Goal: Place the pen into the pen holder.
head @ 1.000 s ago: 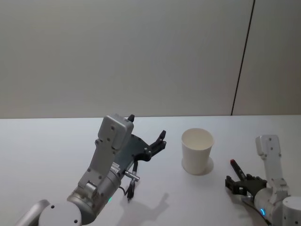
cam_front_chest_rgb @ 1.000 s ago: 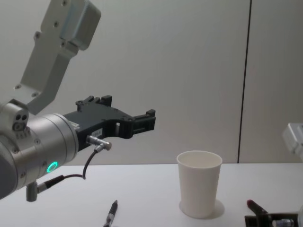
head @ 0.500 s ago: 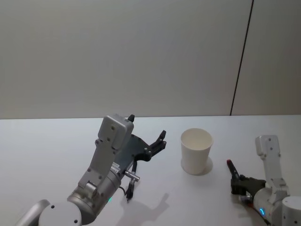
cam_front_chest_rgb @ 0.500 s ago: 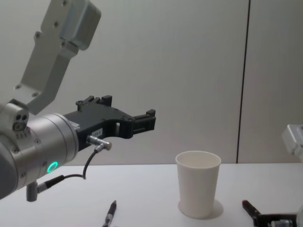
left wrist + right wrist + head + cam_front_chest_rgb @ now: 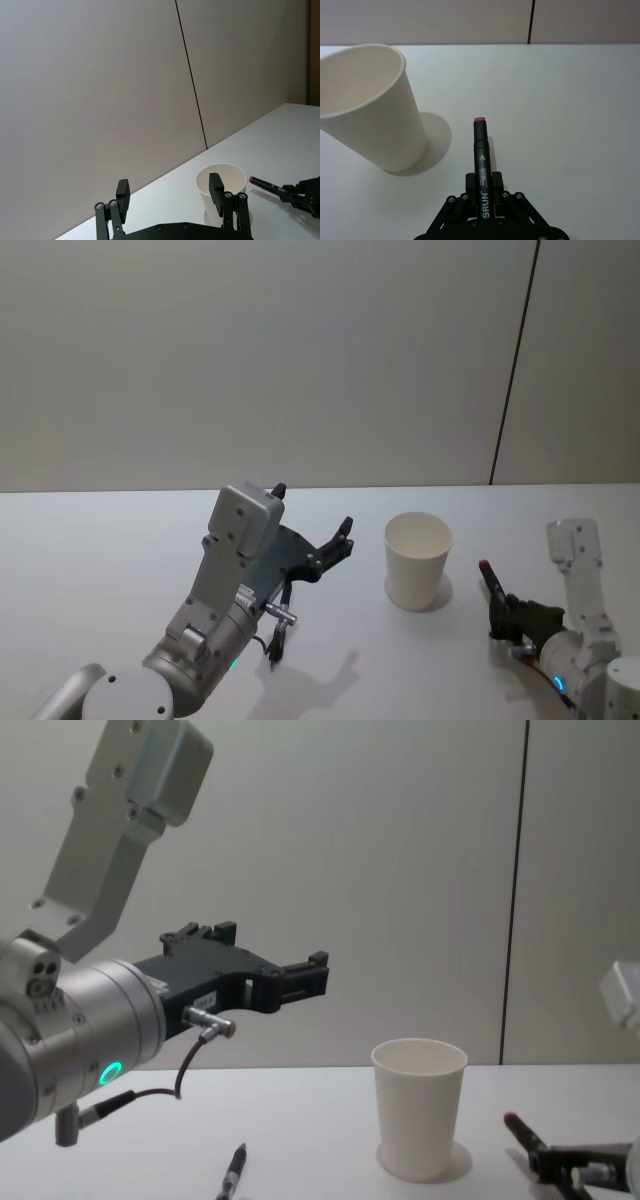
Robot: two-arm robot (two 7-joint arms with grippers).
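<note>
The pen (image 5: 481, 150) is a black marker with a red tip, and my right gripper (image 5: 483, 182) is shut on its barrel. It is held tilted up off the table, its tip pointing toward the pen holder (image 5: 370, 105), a white paper cup standing upright a short way off. In the head view the pen (image 5: 489, 583) sits just right of the cup (image 5: 418, 560), with the right gripper (image 5: 507, 618) behind it. My left gripper (image 5: 169, 189) hangs open in the air left of the cup (image 5: 221, 184), holding nothing.
A second dark pen (image 5: 233, 1172) lies on the white table (image 5: 320, 1120) below the left arm. A plain wall with a dark vertical seam (image 5: 515, 890) stands behind the table.
My right gripper has lifted and tilted the pen, so its red tip is higher and closer to the cup. The left arm has not moved.
</note>
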